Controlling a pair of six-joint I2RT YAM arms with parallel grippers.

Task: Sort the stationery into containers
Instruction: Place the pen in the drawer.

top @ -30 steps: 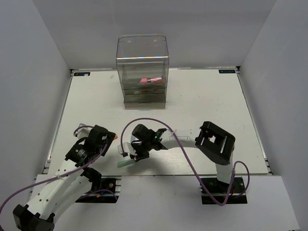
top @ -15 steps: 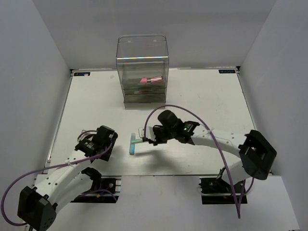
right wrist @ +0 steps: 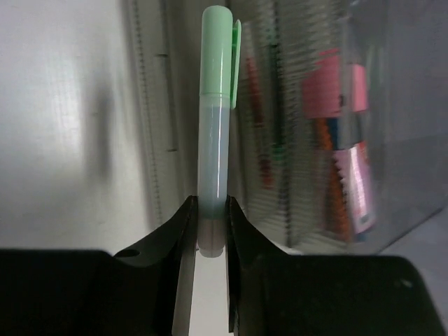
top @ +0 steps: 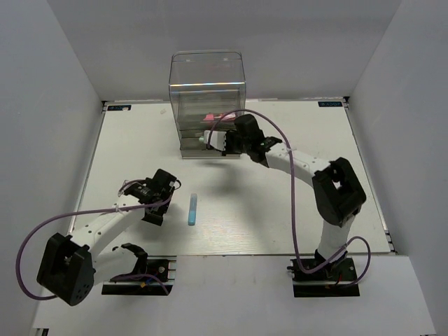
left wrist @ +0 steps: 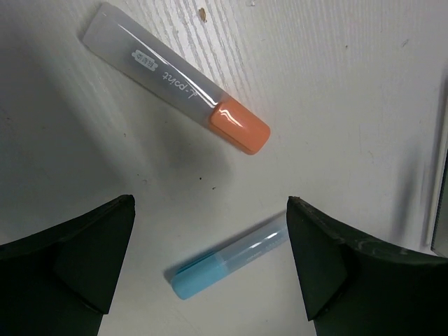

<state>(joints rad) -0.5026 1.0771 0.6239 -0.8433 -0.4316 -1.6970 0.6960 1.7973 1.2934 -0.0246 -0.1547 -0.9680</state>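
Wht table (top: 140,140), gry walls (top: 294,49).

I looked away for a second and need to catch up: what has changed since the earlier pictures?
The right gripper, shut on the green-capped pen, carried it from the near edge up to the drawer box. The left gripper edged toward the light blue pen, jaws open. The drawer box stayed put.
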